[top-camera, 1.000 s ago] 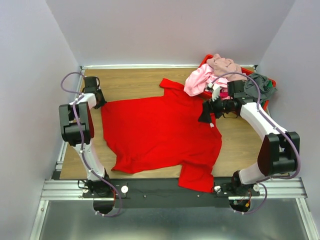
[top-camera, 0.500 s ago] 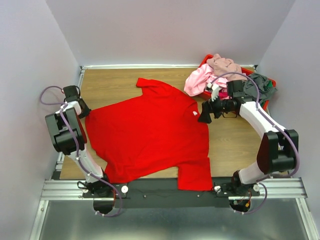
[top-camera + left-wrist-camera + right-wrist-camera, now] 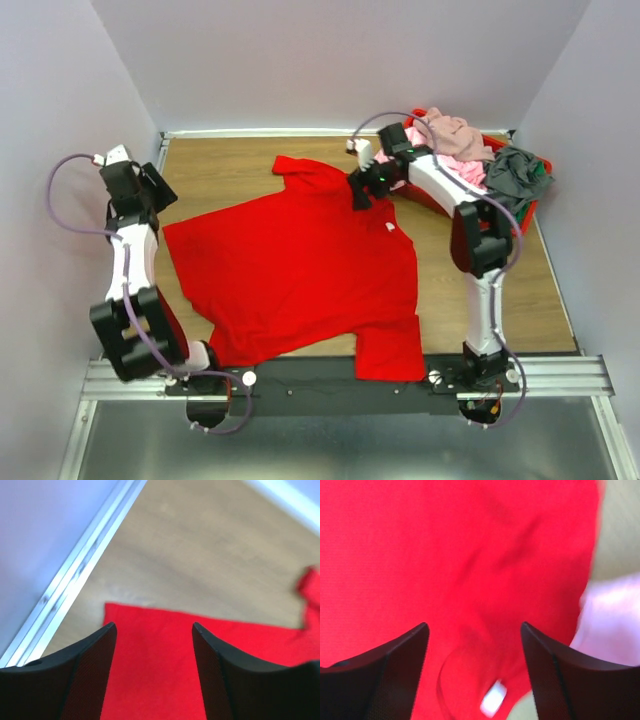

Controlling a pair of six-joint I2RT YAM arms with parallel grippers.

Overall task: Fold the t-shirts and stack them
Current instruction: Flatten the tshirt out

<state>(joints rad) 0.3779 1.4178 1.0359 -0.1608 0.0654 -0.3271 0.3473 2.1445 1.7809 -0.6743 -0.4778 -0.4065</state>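
- red shirt [image 3: 300, 270] lies spread flat on the table [image 3: 240, 165], no fold made yet.
- left fingers [image 3: 155, 190] apart and empty, the shirt's corner just ahead of them.
- right fingers [image 3: 360, 192] apart, gripping nothing, the collar right beneath.
- pink shirt [image 3: 455, 135] and grey shirt [image 3: 515, 172] heaped beyond the right fingers; all folding and stacking left.

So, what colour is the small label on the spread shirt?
White; the label on the red t-shirt shows best in the right wrist view.
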